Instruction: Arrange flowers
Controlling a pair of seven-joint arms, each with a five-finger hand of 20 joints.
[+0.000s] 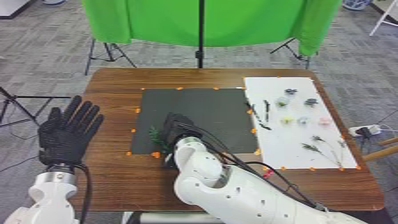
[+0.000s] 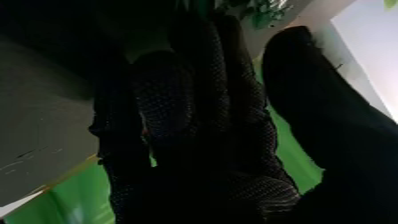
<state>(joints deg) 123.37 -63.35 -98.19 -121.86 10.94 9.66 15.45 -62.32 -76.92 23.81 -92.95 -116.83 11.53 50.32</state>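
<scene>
Left hand (image 1: 69, 135): at the table's left edge, fingers straight and slightly apart. Green sprig (image 1: 155, 135): lower left part of the dark mat (image 1: 222, 105), just beside the right hand (image 1: 179, 124). Right hand: over that mat, fingers long and close together, thumb apart from them; greenery (image 2: 266, 11) near its fingertips, contact cannot be told. Dark twigs (image 1: 258, 119): left side of the white sheet (image 1: 271, 150). Small flowers (image 1: 303, 121): pale and dark, farther right. Leafy stems (image 1: 330, 151): nearer the robot, same sheet.
</scene>
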